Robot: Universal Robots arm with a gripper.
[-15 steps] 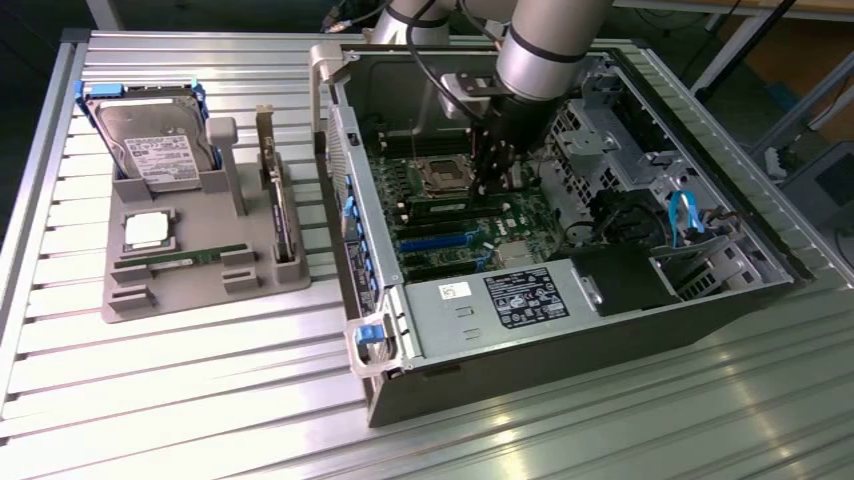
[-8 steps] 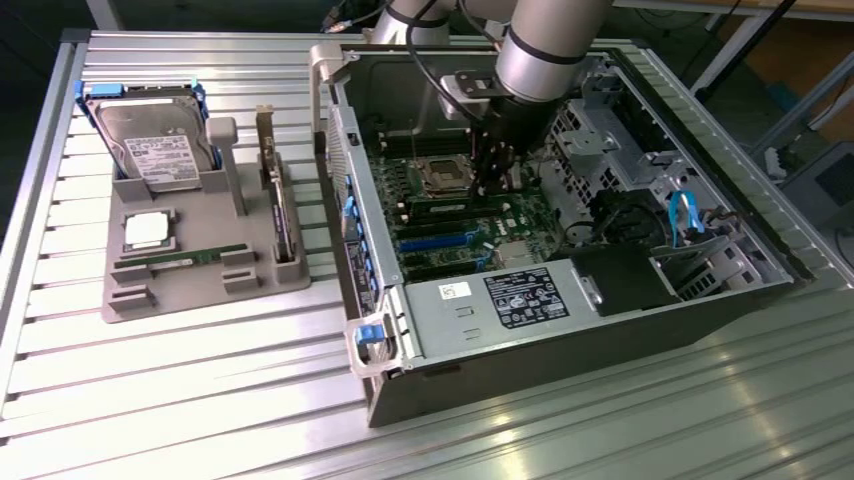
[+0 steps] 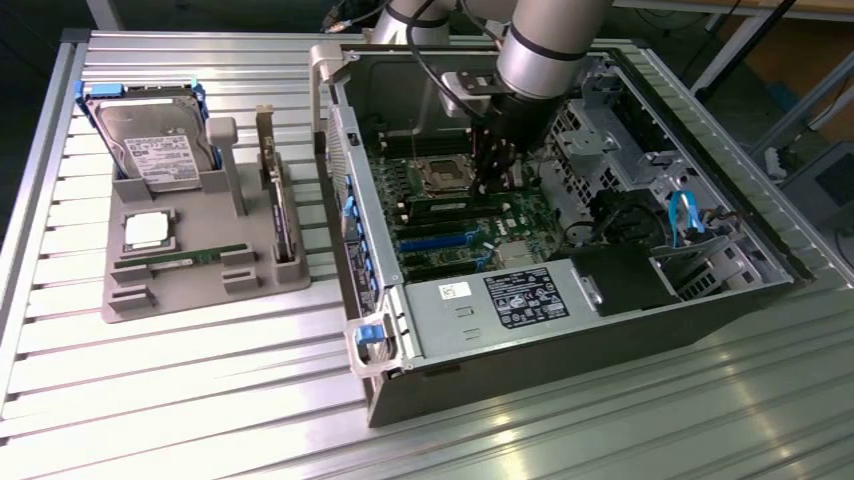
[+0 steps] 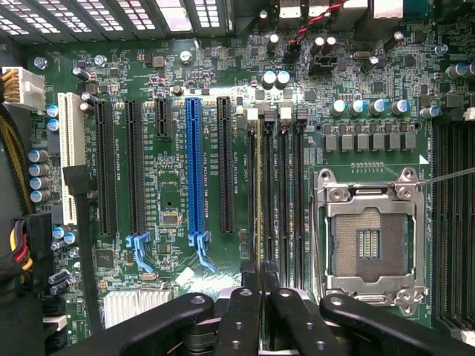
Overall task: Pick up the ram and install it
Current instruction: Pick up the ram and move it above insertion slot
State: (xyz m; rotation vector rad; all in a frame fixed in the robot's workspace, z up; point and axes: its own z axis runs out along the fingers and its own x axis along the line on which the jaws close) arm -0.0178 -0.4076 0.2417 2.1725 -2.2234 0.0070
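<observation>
end effector point(image 4: 260, 280) fingers are clenched close together on a thin, pale edge that runs straight out from between them. we take this to be the ram point(image 4: 258, 208), seen edge-on and gripped at its top. it lies along the bank of memory slots point(image 4: 283, 200), in line with the slots nearest the long expansion slots, just beside the open cpu socket point(image 4: 369, 241) on the motherboard point(image 4: 171, 193).

in the exterior view the end effector point(image 3: 501, 180) reaches down inside the open computer case point(image 3: 454, 310), its tip low over the board beside the socket. the grey parts tray point(image 3: 200, 292) sits well apart on the counter point(image 3: 160, 400), towards the exterior view's left. a narrow green strip point(image 3: 183, 258) lies in that tray, possibly another stick, though we cannot be sure.

by our judgement the pick-up half is done: the ram is off the tray, in the grip, and brought to the slots. the install half is not shown finished. we cannot tell whether its lower edge merely rests over the slot or is pressed home, nor whether the end latches have closed. with the fingers clamped on it, we count the task as well past halfway but not complete.
</observation>
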